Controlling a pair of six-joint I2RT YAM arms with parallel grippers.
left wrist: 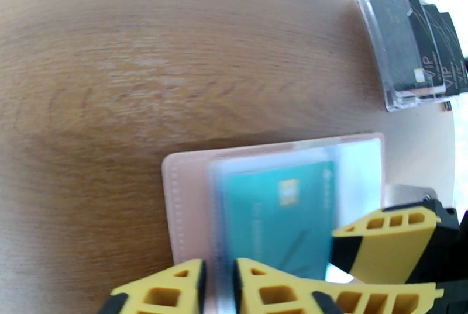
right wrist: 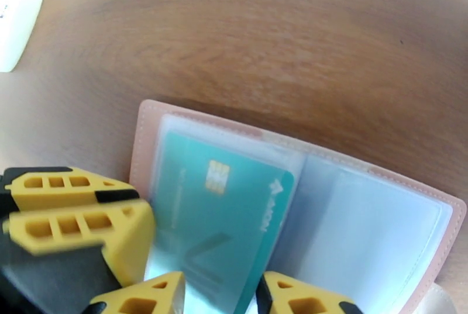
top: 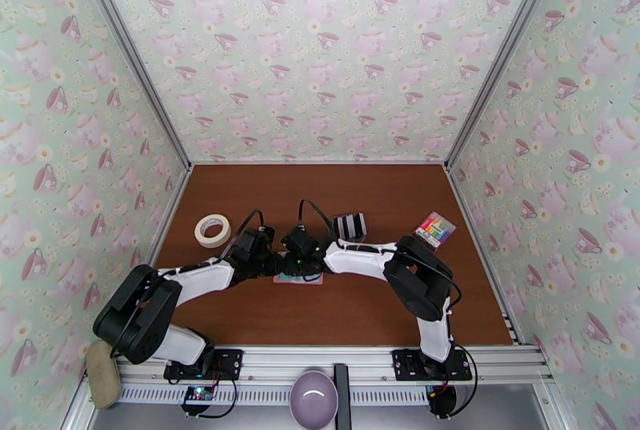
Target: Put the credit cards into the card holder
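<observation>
Brown wood table, teacup-paper walls. Card holder lies open at table centre, pale pink, clear sleeves facing up. One teal card appears seated in a sleeve: first one about done, I judge. Black credit cards stand in the clear stand beyond, well apart: those are left. Left gripper slightly apart, a sleeve edge in the gap. Right gripper apart astride the teal card; pinching or not, cannot tell.

Test booth, teacup-wallpaper walls, aluminium frame
</observation>
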